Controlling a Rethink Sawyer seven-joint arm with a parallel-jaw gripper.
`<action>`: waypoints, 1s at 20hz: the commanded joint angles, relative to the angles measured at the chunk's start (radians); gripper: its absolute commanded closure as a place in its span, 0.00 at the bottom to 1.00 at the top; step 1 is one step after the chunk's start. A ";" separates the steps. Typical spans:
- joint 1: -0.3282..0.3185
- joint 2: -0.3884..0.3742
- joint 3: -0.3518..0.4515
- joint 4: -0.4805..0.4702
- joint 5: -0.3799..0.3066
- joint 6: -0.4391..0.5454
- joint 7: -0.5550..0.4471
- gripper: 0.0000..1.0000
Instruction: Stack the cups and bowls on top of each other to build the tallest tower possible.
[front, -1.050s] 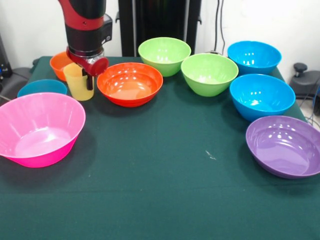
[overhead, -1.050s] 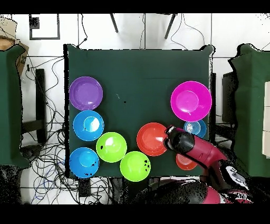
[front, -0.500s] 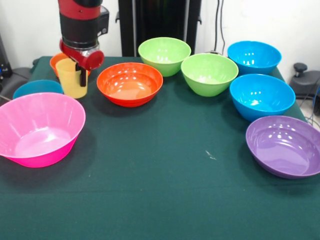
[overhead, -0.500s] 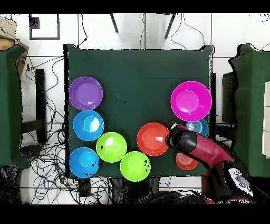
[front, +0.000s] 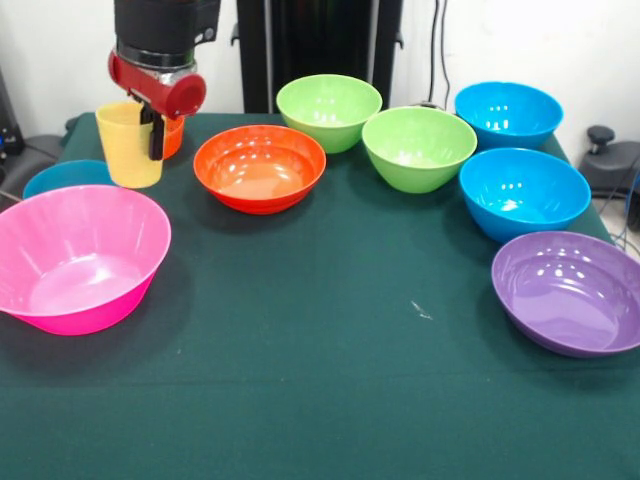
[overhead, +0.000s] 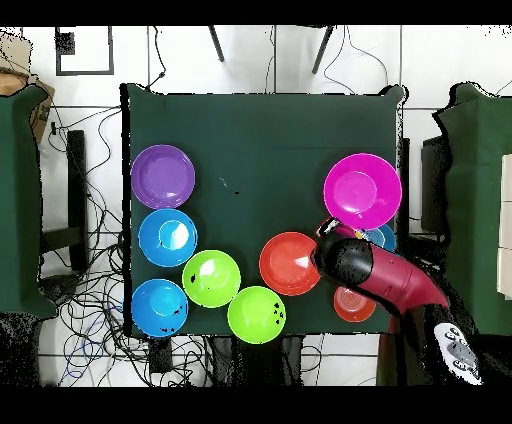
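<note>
White wall, green-clothed table, tangled floor cables.

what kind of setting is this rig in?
Probably a robotics lab bench, not a kitchen: a green-clothed table laid out with plastic bowls, loose cables across the tiled floor beside it, and a red robot arm whose gripper holds a yellow cup.

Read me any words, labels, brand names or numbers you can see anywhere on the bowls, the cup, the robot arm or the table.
None can be read.
The yellow cup, held in the gripper, is plain.
The bowls, such as the pink bowl and the purple bowl, carry no print.
The green table cloth is unmarked.
The arm shows no legible label.
</note>
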 joint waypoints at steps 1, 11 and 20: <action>0.042 -0.013 0.103 -0.028 -0.057 0.124 -0.035 1.00; 0.070 -0.016 0.123 -0.062 0.010 0.263 0.004 1.00; 0.133 -0.015 0.113 -0.126 0.012 0.402 0.026 1.00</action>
